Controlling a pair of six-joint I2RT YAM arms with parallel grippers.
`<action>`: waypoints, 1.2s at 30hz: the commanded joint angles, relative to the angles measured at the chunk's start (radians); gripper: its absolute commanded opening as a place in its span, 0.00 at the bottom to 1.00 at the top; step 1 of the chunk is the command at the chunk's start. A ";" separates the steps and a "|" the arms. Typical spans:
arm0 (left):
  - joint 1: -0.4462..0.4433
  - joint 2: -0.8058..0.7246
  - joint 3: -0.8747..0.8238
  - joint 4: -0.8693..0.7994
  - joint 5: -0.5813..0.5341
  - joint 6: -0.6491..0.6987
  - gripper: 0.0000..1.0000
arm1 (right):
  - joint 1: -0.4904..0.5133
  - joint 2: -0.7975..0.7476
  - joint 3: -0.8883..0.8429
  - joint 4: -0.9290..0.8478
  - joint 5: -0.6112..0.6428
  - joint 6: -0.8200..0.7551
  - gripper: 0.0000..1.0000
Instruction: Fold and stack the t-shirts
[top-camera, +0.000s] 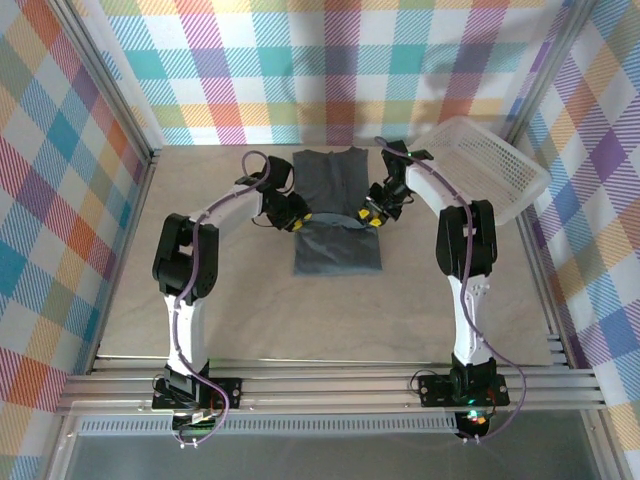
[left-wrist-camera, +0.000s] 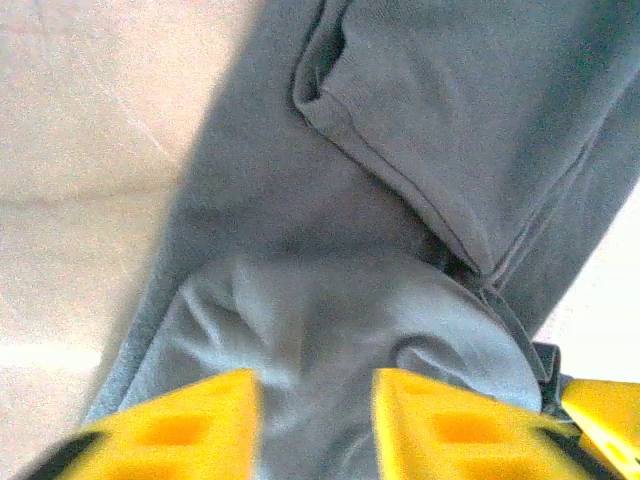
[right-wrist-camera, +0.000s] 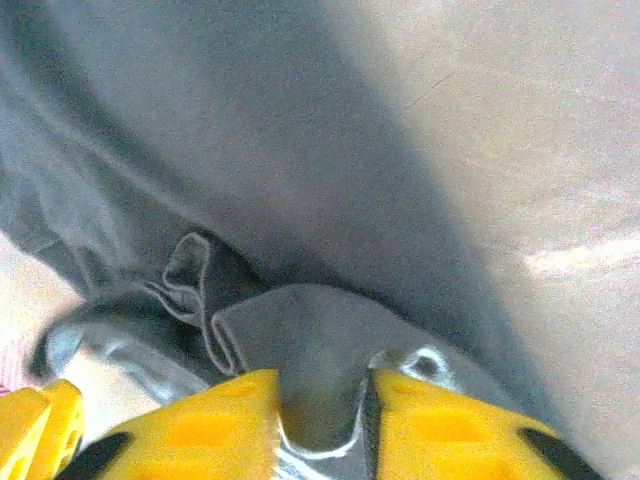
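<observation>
I work in a robot test cell, the kind found in a lab rather than a home. My left arm (top-camera: 185, 300) and my right arm (top-camera: 465, 290), white and black jointed machines, are bolted side by side to silver slotted aluminium rails (top-camera: 330, 385) along the near edge of a flat beige tabletop (top-camera: 250, 320). Silver aluminium posts (top-camera: 120, 90) rise at the far corners and frame the cell. Cloth sheets printed in a bright multicoloured check (top-camera: 330, 70) hang as walls on the left, far and right sides. Purple cables (top-camera: 178, 320) run loose along each arm down to its base, and a small green light (top-camera: 470, 412) glows at the right one.
</observation>
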 joint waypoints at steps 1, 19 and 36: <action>0.009 -0.064 0.007 -0.045 -0.063 0.047 0.52 | -0.013 -0.042 0.028 -0.020 0.014 -0.074 0.57; -0.122 -0.378 -0.702 0.343 0.007 -0.370 0.52 | -0.014 -0.459 -0.831 0.345 -0.153 0.064 0.57; -0.134 -0.261 -0.600 0.453 0.000 -0.398 0.35 | 0.002 -0.339 -0.731 0.411 -0.145 0.126 0.16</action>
